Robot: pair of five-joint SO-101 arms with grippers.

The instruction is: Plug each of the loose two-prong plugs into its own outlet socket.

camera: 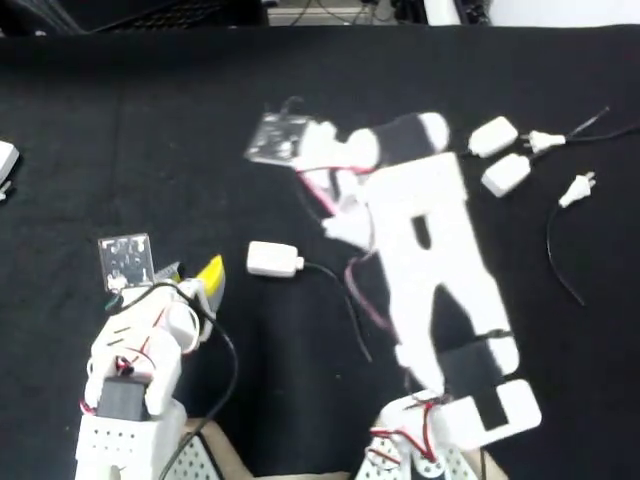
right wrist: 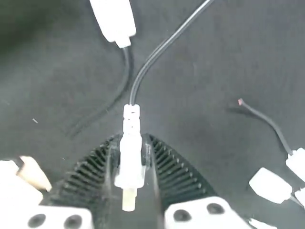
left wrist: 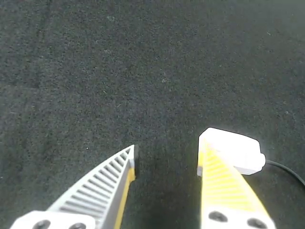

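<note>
My right gripper [right wrist: 131, 157] is shut on a white two-prong plug [right wrist: 130, 143], whose black cable [right wrist: 157, 52] runs away over the cloth. In the high view that gripper [camera: 285, 150] is stretched out over the far middle of the table. A white outlet socket [camera: 273, 259] with its own cable lies mid-table; it shows beyond the held plug as the same socket [right wrist: 114, 19]. My left gripper [left wrist: 167, 162] stands open low over the cloth, its yellow finger [left wrist: 224, 181] just short of this socket [left wrist: 233, 148]. Two more sockets [camera: 493, 136] [camera: 505, 174] and two loose plugs [camera: 545, 141] [camera: 577, 189] lie far right.
Black cloth [camera: 150, 130] covers the table. The right arm's white body [camera: 440, 270] lies diagonally across the middle. A thin black wire [camera: 560, 255] trails from the far-right plug. A white object [camera: 6, 160] sits at the left edge.
</note>
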